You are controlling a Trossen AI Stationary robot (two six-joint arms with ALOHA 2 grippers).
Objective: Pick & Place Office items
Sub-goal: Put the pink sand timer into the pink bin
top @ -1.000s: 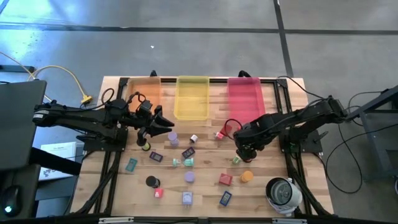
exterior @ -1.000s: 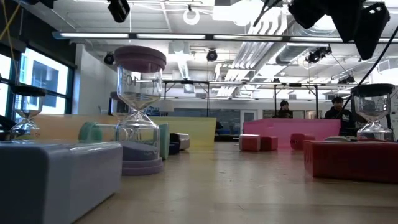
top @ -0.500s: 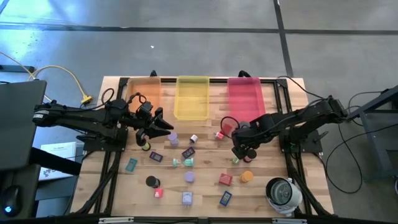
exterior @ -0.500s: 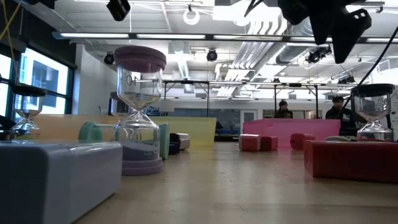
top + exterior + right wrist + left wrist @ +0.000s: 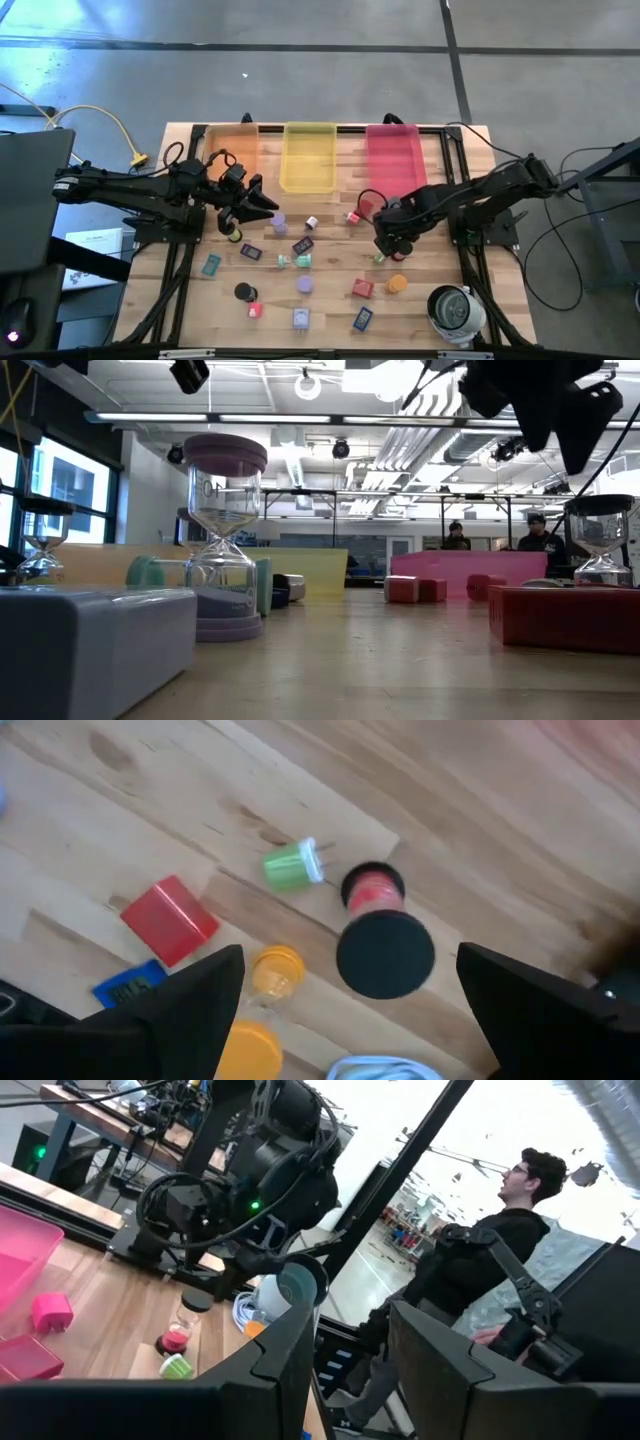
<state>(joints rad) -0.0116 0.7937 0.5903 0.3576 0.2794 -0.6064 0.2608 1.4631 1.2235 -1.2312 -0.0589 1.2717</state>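
Two grippers of mine above the table, right gripper [image 5: 386, 243] with jaws wide apart over a black-topped sand timer [image 5: 383, 942] and green piece [image 5: 291, 866], left gripper [image 5: 268, 207] beside a lavender piece [image 5: 279, 219], its jaws' state I cannot tell.

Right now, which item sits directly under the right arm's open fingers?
Start at the pink tray and drop toward the right gripper. Beneath it stands a small sand timer with black caps and red sand, upright, unlike the green piece lying beside it.
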